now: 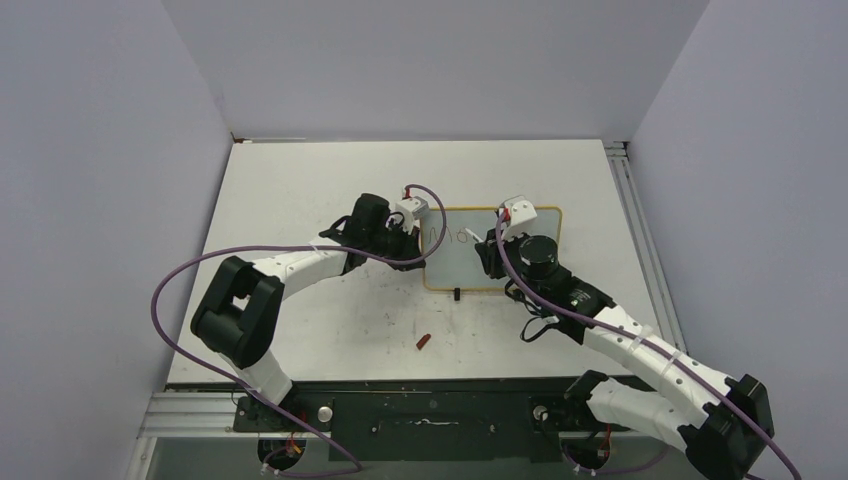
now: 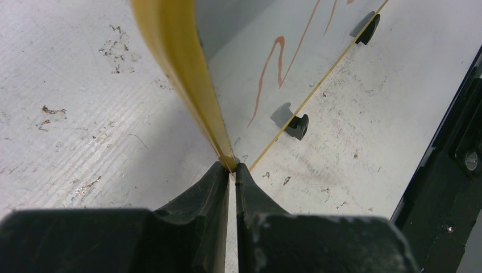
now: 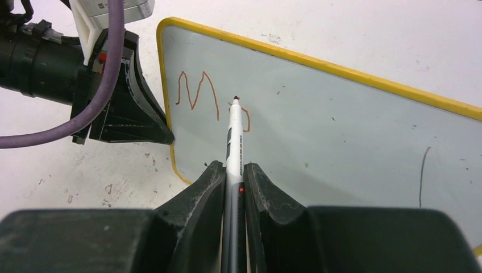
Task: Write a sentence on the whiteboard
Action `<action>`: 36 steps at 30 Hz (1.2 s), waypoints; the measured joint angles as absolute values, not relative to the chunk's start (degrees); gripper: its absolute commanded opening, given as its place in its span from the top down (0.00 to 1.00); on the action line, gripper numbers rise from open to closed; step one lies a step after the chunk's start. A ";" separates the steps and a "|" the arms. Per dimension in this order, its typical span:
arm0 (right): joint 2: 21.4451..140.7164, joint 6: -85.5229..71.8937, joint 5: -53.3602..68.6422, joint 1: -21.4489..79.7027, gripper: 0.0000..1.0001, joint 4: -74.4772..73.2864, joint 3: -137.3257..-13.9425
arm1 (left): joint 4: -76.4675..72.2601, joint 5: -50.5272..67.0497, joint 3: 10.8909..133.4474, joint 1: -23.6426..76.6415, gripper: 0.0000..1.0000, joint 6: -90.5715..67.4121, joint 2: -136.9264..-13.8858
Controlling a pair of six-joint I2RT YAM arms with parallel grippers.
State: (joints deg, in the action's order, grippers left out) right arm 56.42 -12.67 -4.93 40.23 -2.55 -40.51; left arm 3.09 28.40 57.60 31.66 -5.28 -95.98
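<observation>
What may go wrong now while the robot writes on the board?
The left gripper pinches the board only by its thin edge; marker pressure may make it slip or turn. The marker in the right gripper has its tip beside the M; a shift would spoil the letters.

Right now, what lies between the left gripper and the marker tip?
Only the handwritten M on the whiteboard face, as the right wrist view shows.

White table (image 1: 300, 180), matte, scuffed, with dark specks and smudges. Whiteboard (image 1: 458, 265) sits on it right of centre, and its black feet (image 2: 298, 126) on the near edge meet the tabletop. Small red piece (image 1: 423, 342), maybe a cap, lies apart toward the front edge.
</observation>
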 measured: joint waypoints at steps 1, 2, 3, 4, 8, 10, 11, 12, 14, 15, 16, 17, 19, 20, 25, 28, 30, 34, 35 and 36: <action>55.83 -12.67 -5.39 40.23 0.95 -2.94 -40.51 | 3.09 28.40 57.60 31.66 0.94 -5.28 -95.98; 55.53 -12.64 -5.69 40.23 0.95 -3.22 -40.49 | 3.11 28.40 57.60 31.66 0.94 -5.28 -95.98; 55.20 -12.64 -6.00 40.23 0.95 -3.60 -40.49 | 3.14 28.40 57.60 31.66 0.94 -5.30 -95.98; 55.02 -12.67 -6.22 40.23 0.95 -3.84 -40.49 | 3.16 28.38 57.63 31.66 0.94 -5.28 -95.98; 55.00 -12.64 -6.72 40.23 0.95 -4.51 -40.51 | 3.27 28.32 57.69 31.68 0.95 -5.28 -95.98; 55.02 -12.64 -6.72 40.23 0.95 -4.58 -40.49 | 3.29 28.29 57.69 31.68 0.94 -5.28 -95.98; 55.02 -12.62 -6.72 40.23 0.95 -4.60 -40.49 | 3.29 28.32 57.69 31.68 0.95 -5.28 -95.98; 55.05 -12.62 -6.72 40.23 0.95 -4.58 -40.49 | 3.29 28.29 57.69 31.68 0.94 -5.28 -95.98; 55.11 -12.62 -6.76 40.23 0.95 -4.58 -40.49 | 3.29 28.29 57.69 31.68 0.95 -5.28 -95.98; 55.18 -12.60 -6.85 40.23 0.95 -4.56 -40.49 | 3.29 28.29 57.69 31.68 0.94 -5.28 -95.98; 55.24 -12.60 -6.90 40.23 0.95 -4.51 -40.49 | 3.29 28.29 57.69 31.68 0.95 -5.26 -95.98; 55.33 -12.58 -6.98 40.23 0.95 -4.45 -40.49 | 3.29 28.29 57.69 31.68 0.95 -5.26 -95.98; 55.72 -12.53 -7.16 40.23 0.95 -4.14 -40.49 | 3.29 28.29 57.69 31.68 0.95 -5.23 -95.98; 56.03 -12.47 -7.20 40.23 0.95 -3.88 -40.49 | 3.31 28.29 57.69 31.68 0.95 -5.23 -95.98; 57.60 -12.40 -7.33 40.23 0.95 -3.38 -40.49 | 3.31 28.27 57.69 31.73 0.95 -5.21 -95.96; 58.04 -12.38 -7.60 40.23 0.95 -2.70 -40.49 | 3.31 28.25 57.69 31.73 0.95 -5.19 -95.94; 58.04 -12.38 -7.94 40.23 0.95 -1.96 -40.47 | 3.33 28.23 57.69 31.73 0.95 -5.19 -95.94; 58.13 -12.29 -8.82 40.23 0.95 -0.49 -40.38 | 3.38 28.23 57.69 31.73 0.95 -5.17 -95.92; 58.19 -12.23 -9.02 40.23 0.95 -0.14 -40.38 | 3.38 28.23 57.69 31.73 0.95 -5.15 -95.92; 58.37 -12.21 -9.17 40.23 0.95 0.10 -40.38 | 3.38 28.23 57.69 31.73 0.95 -5.15 -95.90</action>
State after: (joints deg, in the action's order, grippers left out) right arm 58.37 -12.21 -9.17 40.23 0.10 -40.38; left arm 3.38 28.23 57.69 31.73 -5.15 -95.90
